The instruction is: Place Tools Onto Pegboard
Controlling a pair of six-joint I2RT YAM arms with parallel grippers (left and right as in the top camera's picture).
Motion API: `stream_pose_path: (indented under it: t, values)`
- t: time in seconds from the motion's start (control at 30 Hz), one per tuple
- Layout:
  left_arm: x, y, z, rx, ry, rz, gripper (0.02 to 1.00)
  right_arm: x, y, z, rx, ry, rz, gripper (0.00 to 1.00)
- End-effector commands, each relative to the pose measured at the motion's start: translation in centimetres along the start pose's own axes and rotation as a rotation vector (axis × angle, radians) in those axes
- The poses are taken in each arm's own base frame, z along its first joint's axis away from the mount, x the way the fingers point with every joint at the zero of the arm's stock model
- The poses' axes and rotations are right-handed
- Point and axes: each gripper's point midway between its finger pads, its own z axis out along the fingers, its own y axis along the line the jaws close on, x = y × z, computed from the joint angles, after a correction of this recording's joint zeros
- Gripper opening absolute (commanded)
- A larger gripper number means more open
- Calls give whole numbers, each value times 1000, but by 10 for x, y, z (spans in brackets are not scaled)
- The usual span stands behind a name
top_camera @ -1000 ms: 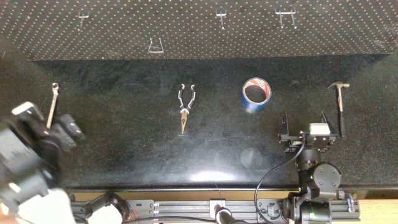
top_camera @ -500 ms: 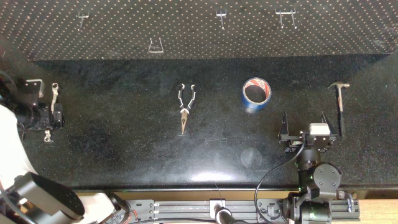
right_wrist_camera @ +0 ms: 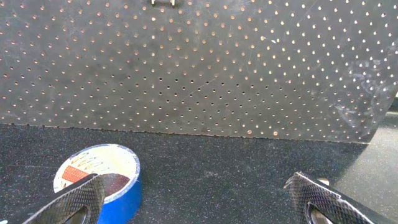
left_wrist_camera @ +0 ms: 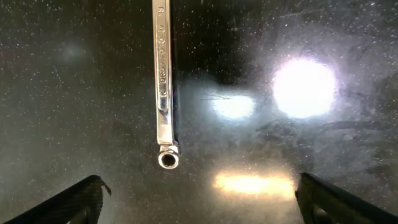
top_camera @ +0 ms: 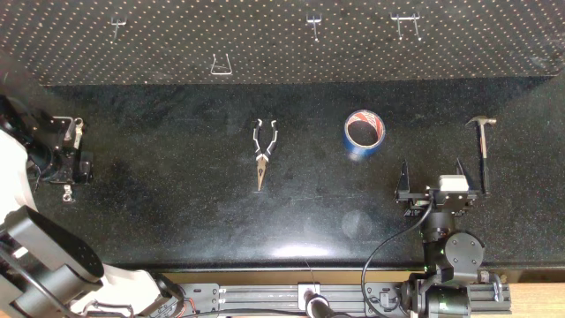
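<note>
Left tool [left_wrist_camera: 199, 202] and right tool [top_camera: 432, 172] spread wide; wrench [left_wrist_camera: 163, 93], far end cut off, seemingly ungripped.

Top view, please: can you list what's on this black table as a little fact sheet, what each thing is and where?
Wrench: flat on table, far left, under open left gripper
Pliers: flat, centre, tips toward the arms
Tape roll: blue, right of pliers
Hammer: far right, head toward pegboard
Right gripper: open, holding nothing, beside hammer
Hooks: on pegboard, no tools hung
</note>
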Motion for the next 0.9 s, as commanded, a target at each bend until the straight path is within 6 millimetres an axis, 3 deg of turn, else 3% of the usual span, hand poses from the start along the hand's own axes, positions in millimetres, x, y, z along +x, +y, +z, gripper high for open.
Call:
stream_pose_path:
  t: [0.03,0.13,0.6,0.9]
  values:
    - [-2,9,17,-14,43,-29,996,1,-2,0,10,2,-11,976]
    - [-5,17,25,-25,34,-45,996,1,-2,0,10,2,-11,976]
    - [-3,6,55,114,46,-116,996,1,-2,0,10,2,-11,976]
    - [-12,21,61,47,19,-102,993,1,-2,0,10,2,-11,976]
